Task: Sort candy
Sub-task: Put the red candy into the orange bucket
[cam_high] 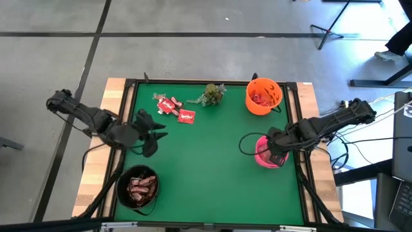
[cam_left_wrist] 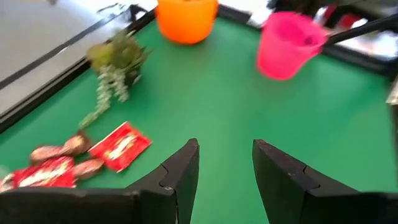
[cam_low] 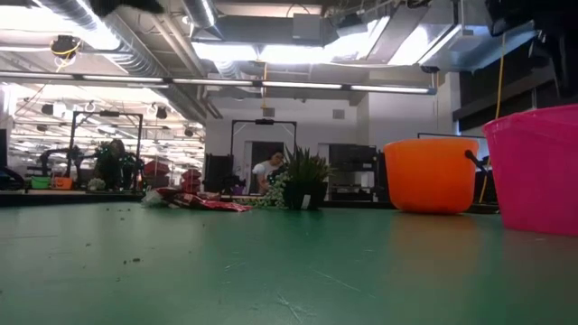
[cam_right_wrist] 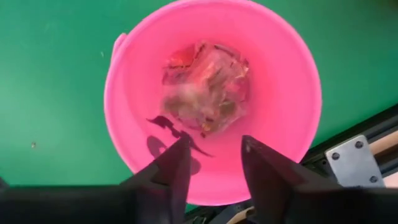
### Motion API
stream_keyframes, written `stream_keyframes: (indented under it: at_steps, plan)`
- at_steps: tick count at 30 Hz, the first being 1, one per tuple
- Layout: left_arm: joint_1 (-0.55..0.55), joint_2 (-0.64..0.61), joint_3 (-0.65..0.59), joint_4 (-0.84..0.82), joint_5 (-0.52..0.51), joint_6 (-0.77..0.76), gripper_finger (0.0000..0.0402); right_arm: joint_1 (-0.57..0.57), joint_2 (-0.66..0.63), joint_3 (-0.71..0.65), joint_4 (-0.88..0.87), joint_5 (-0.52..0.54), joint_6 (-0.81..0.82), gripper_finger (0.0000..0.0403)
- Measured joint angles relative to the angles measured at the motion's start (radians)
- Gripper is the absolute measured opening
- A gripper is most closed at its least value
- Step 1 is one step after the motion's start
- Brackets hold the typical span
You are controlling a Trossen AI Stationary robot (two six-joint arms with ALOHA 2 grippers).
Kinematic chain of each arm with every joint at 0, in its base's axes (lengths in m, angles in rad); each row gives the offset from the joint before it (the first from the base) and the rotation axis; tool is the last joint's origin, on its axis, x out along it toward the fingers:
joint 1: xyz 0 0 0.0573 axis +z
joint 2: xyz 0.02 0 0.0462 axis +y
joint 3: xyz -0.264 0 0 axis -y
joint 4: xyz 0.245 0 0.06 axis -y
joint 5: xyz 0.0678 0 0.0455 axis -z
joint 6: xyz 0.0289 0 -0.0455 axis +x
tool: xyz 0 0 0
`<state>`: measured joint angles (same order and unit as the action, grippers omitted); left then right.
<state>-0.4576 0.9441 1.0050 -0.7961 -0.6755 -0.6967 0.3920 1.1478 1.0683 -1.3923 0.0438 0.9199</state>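
Green felt covers the worktop (cam_high: 212, 167). Candy (cam_high: 174, 107) left to sort lies far left, beside a plant sprig (cam_high: 211, 95); sorted pieces already fill the pink (cam_right_wrist: 280, 74), orange (cam_high: 264, 96) and black bowls (cam_high: 136, 187), so the job looks mostly done. Left gripper (cam_left_wrist: 225, 168), jaws parted and empty, hovers near that pile. Right gripper (cam_right_wrist: 214, 168) hangs over the pink bowl, jaws released, holding nothing.
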Motion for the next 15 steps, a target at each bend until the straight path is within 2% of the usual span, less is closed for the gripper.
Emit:
stream_keyframes:
  at_steps: [4, 9, 12, 15]
  plan:
    - [0.116, 0.026, 0.0, -0.062, 0.065, 0.006, 0.0139, 0.0, 0.0, 0.0, 0.016, -0.038, -0.001, 0.0177]
    - [0.282, 0.093, 0.0, -0.072, 0.178, 0.12, 0.0139, 0.0, 0.0, 0.051, 0.039, -0.007, -0.027, 0.0189]
    - [0.39, 0.142, 0.0, -0.075, 0.272, 0.184, 0.0139, 0.0, 0.0, 0.115, 0.052, 0.055, -0.049, 0.0182]
    - [0.489, 0.204, 0.0, -0.086, 0.375, 0.235, 0.0139, 0.0, 0.0, 0.161, 0.143, 0.17, -0.092, 0.0175]
